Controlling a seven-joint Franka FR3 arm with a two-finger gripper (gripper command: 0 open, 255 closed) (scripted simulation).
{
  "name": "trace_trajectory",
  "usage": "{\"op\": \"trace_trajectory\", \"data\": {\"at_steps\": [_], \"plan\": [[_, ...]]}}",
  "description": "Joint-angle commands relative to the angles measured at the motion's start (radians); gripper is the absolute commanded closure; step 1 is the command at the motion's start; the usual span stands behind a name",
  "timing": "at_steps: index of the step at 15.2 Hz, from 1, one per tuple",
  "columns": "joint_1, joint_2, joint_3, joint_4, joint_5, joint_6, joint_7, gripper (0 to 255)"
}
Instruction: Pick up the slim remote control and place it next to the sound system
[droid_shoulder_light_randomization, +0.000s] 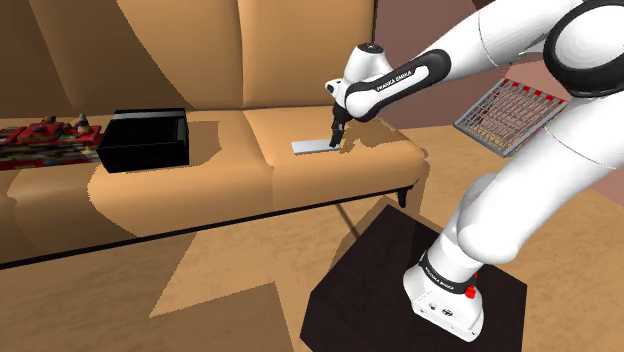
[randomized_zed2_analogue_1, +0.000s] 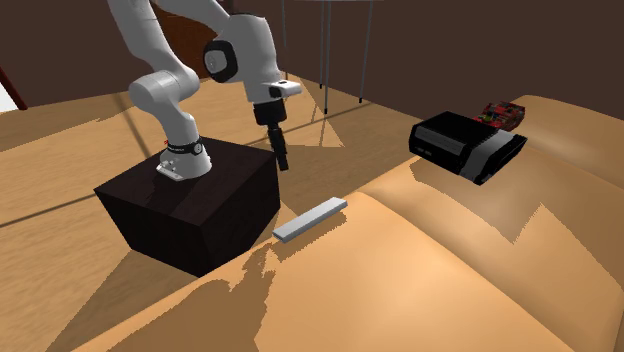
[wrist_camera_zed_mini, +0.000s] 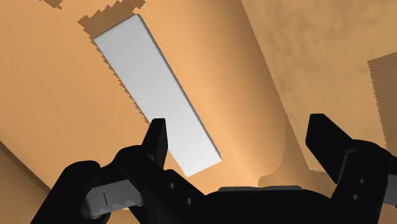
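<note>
Directly beneath the jaws lies a slim, flat, pale grey rectangular remote control (droid_shoulder_light_randomization: 312, 146) (randomized_zed2_analogue_1: 310, 219) (wrist_camera_zed_mini: 156, 95), resting on the seat of a tan upholstered sofa (droid_shoulder_light_randomization: 200, 185) (randomized_zed2_analogue_1: 420, 260). The jaws are spread wide and pinch nothing. In the wrist view the two black fingers (wrist_camera_zed_mini: 156, 143) stand well apart, and the remote's near end sits close by one of them rather than midway between the pair. The jaws point down at that end of the remote, and the rest of its length runs away from them.

Well apart from the jaws, further along the same seat, stands a black box-shaped sound system (droid_shoulder_light_randomization: 145, 140) (randomized_zed2_analogue_1: 465, 145). Between it and the remote there is tan cushion, crossed by the seam where two seat cushions meet. Just beyond the sound system, on its side away from the jaws, lies a heap of small red and multicoloured items (droid_shoulder_light_randomization: 50, 140) (randomized_zed2_analogue_1: 503, 112); what they are cannot be told.

Behind the jaws, the white arm with dark joints (droid_shoulder_light_randomization: 520, 130) (randomized_zed2_analogue_1: 170, 90) rises from a dark box-shaped stand (droid_shoulder_light_randomization: 380, 270) (randomized_zed2_analogue_1: 190, 210) set on the floor just in front of the sofa. A flat grey panel gridded with red rows (droid_shoulder_light_randomization: 510, 115) lies on the floor, well apart from the jaws on the side away from the sound system.
</note>
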Motion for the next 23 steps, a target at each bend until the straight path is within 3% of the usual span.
{"op": "trace_trajectory", "data": {"at_steps": [1,5,8,16,23], "plan": [[0.011,0.090,-0.020,0.036,0.023,0.069,-0.077,0],[0.009,0.262,-0.030,0.128,0.117,0.174,-0.259,0],[-0.023,0.388,0.000,0.212,0.197,0.233,-0.399,0],[-0.073,0.514,0.049,0.267,0.260,0.305,-0.455,0],[-0.074,0.514,0.049,0.267,0.259,0.305,-0.455,0]]}}
